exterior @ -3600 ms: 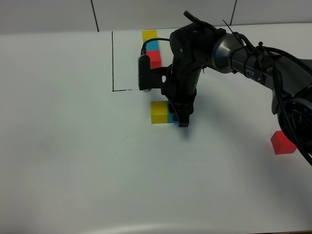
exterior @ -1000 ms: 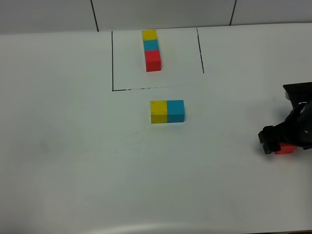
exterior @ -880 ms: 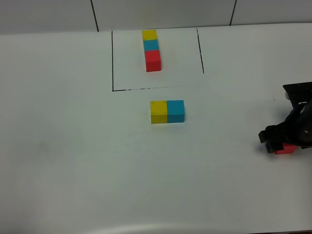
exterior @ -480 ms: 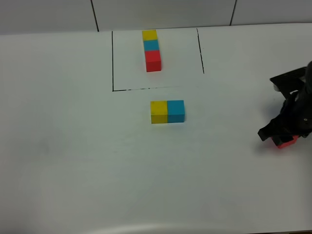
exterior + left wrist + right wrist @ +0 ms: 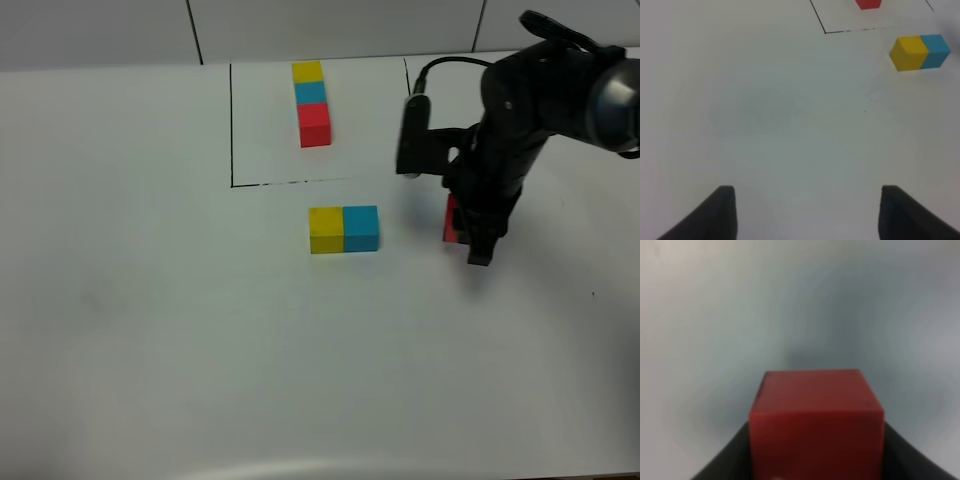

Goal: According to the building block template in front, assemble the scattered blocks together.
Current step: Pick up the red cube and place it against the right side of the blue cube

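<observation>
Red cube (image 5: 452, 222), newly half-behind right tool (image 5: 466, 240)

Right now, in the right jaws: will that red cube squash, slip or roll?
Probably rigid: the red cube shows crisp edges and flat faces in the right jaws. Likely light, since a side pinch alone seems to hold it. Flat faces should sit, not roll, once set beside the blue cube.

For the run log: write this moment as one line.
right gripper: shut on red block | yellow block touching blue block | left gripper: open, empty
</observation>
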Motion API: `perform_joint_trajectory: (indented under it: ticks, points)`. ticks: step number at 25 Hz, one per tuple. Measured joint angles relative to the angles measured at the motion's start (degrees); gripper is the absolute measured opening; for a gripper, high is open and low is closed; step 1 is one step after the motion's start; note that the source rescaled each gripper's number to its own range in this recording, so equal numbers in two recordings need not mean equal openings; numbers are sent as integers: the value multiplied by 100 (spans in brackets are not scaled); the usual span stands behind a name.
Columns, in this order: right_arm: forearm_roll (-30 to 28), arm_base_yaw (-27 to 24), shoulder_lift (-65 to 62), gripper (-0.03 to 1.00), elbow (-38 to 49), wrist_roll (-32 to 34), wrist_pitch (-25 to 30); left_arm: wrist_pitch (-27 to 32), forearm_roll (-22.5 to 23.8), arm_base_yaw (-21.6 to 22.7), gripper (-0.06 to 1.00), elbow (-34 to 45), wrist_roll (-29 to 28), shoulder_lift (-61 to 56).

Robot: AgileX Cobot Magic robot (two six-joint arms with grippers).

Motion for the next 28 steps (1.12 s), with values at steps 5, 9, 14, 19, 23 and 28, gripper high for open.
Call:
perform_joint_trajectory:
  ticks: [5, 9, 14, 19, 23, 28]
  points:
    - [56, 265, 712, 2, -854, -313, 390, 0, 0, 0, 31, 0, 0, 0]
    - [179, 265, 1083, 2, -1220, -433, 552, 0, 0, 0, 31, 0, 0, 0]
    - [260, 265, 1284, 2, -1271, -535, 523, 0, 0, 0, 31, 0, 0, 0]
    - [266, 306, 1293, 2, -1294, -554, 397, 0, 0, 0, 31, 0, 0, 0]
    - [268, 374, 1297, 2, -1298, -615, 258, 0, 0, 0, 31, 0, 0, 0]
    - [335, 447, 1299, 2, -1300, -652, 187, 0, 0, 0, 31, 0, 0, 0]
